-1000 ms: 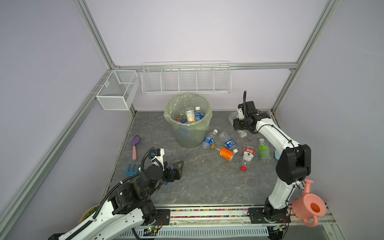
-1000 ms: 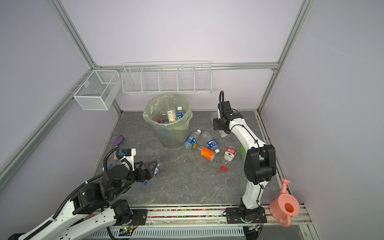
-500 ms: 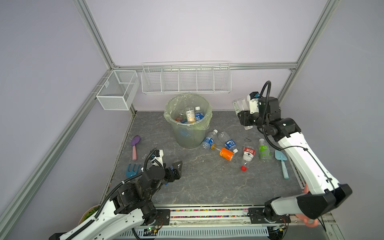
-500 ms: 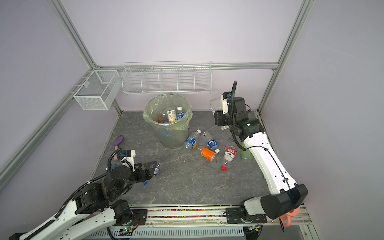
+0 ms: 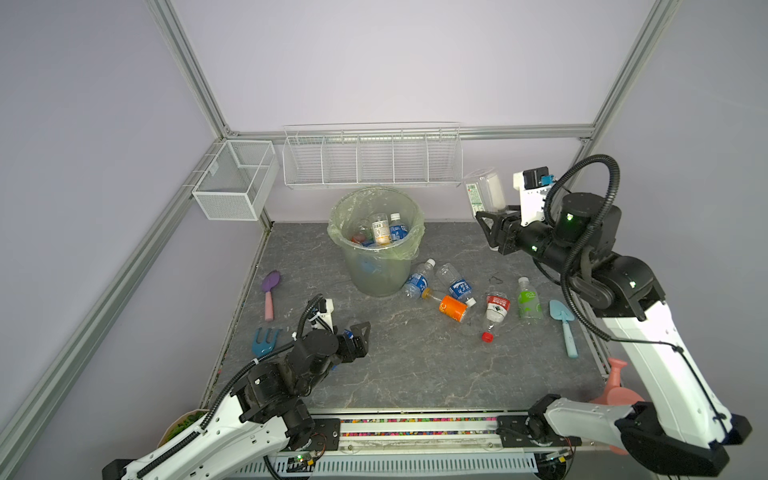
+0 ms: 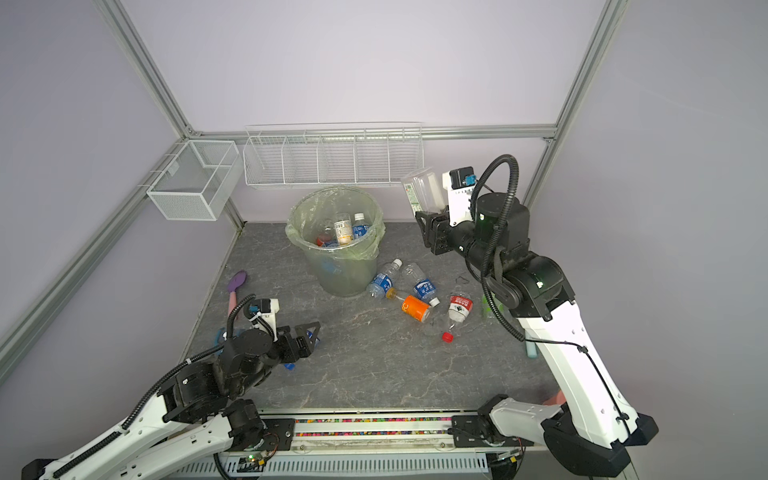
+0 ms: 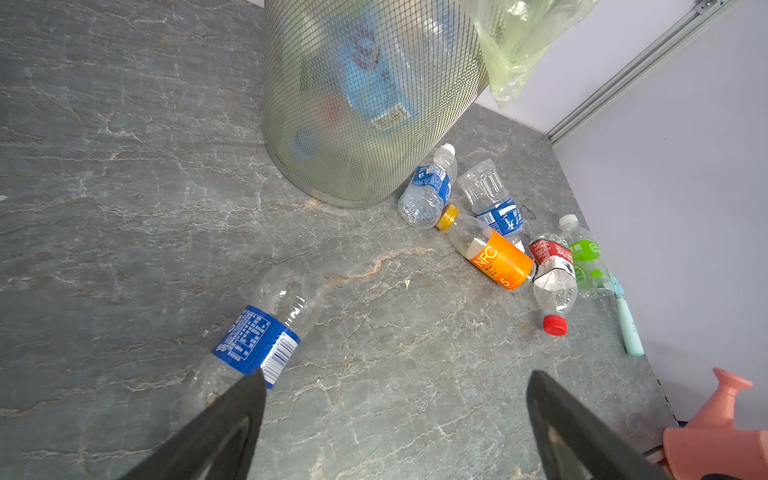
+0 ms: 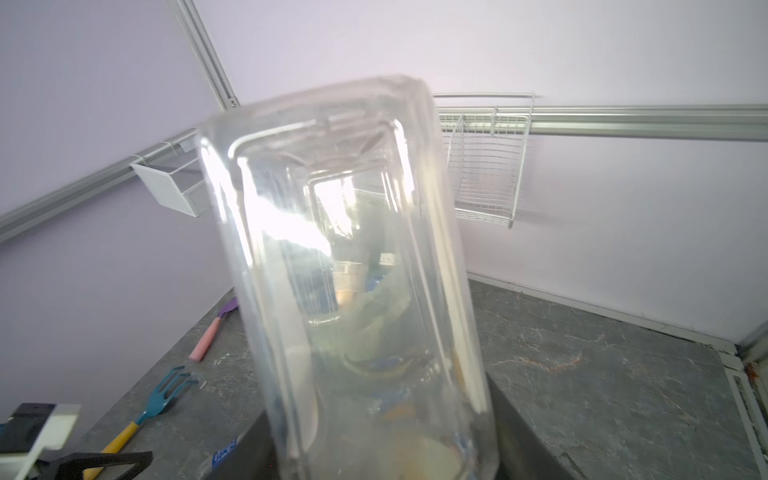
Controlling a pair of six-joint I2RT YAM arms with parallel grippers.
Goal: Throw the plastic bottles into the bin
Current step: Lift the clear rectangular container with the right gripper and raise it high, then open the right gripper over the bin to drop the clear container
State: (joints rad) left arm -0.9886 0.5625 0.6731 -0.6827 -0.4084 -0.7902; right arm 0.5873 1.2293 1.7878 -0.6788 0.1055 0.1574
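A second ago the right gripper (image 5: 492, 222) was low over the back right corner of the tabletop (image 5: 415, 374). Its arm has since swung upward. Its fingers are clamped on one end of a clear square bottle (image 5: 484, 193), which stands roughly upright in the air above that corner. The bottle is higher than the rim of the bin (image 5: 376, 270) and well apart from it. As a judgement, the carry across and the drop are still to come.

The left gripper (image 7: 395, 382) has barely moved. Its fingers (image 7: 232, 415) are spread wide and hold nothing. They hover over the front left part of the tabletop, well above a lone blue-labelled bottle (image 7: 266, 332) lying on its side.

Counts:
- **Bin:** one, lined with a green bag, near the middle of the back edge.
- **Bottles in the bin (image 5: 380, 228):** at least three show; more may be hidden.
- **Bottles held:** one.
- **Bottles on the tabletop:** six. One is the lone bottle under the left gripper. The other five are clustered between the bin and the right edge:
  - a blue-labelled bottle by the bin's foot (image 5: 417, 280)
  - a second blue-labelled bottle (image 5: 456, 286)
  - an orange-labelled bottle (image 5: 451, 307)
  - a red-capped bottle (image 5: 496, 311)
  - a green bottle (image 5: 528, 301)
- **Wire baskets:** two, white, on the walls: a side basket (image 5: 232, 183) and a long basket (image 5: 374, 162).
- **Garden toys:** four: a purple spade (image 5: 270, 291), a blue rake (image 5: 266, 338), a pale blue trowel (image 5: 563, 324) and a pink watering can (image 5: 615, 386).
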